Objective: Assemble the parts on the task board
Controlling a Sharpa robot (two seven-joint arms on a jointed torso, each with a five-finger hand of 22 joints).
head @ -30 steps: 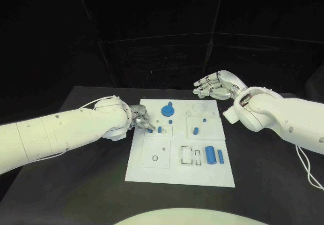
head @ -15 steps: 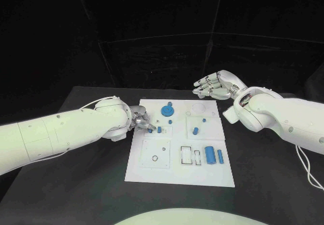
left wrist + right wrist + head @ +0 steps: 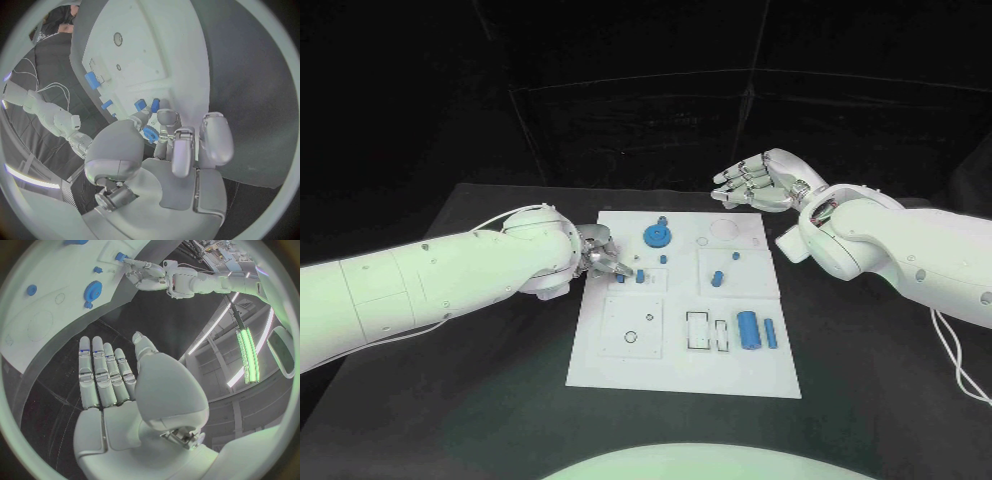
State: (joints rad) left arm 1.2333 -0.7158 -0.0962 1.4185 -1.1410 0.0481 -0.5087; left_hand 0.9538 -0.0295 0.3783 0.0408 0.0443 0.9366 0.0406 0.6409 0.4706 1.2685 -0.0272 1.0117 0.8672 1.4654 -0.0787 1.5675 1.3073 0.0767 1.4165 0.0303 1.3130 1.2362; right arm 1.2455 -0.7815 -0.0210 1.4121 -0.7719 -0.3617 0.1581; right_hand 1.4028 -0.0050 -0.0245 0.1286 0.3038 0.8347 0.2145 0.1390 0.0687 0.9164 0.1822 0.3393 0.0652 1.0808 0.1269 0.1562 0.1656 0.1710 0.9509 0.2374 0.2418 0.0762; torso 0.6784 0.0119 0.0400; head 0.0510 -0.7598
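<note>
L hand (image 3: 600,256) sits at the left edge of the white task board (image 3: 687,370), fingers (image 3: 177,145) curled in over a small blue part (image 3: 150,134); looks pinched, but can't tell for sure if it's gripped or just touched. Two more short blue pegs (image 3: 630,278) just beside it on the board. R hand (image 3: 759,180) hovers past the board's far edge, flat, fingers close together, holding nothing. Parts prob. light, rigid, smooth plastic, so slippery; best taken by fingertip pinch across the sides. Board lies flat on a matte black table (image 3: 488,400); dark backdrop behind, room lit by bright strip lights.
</note>
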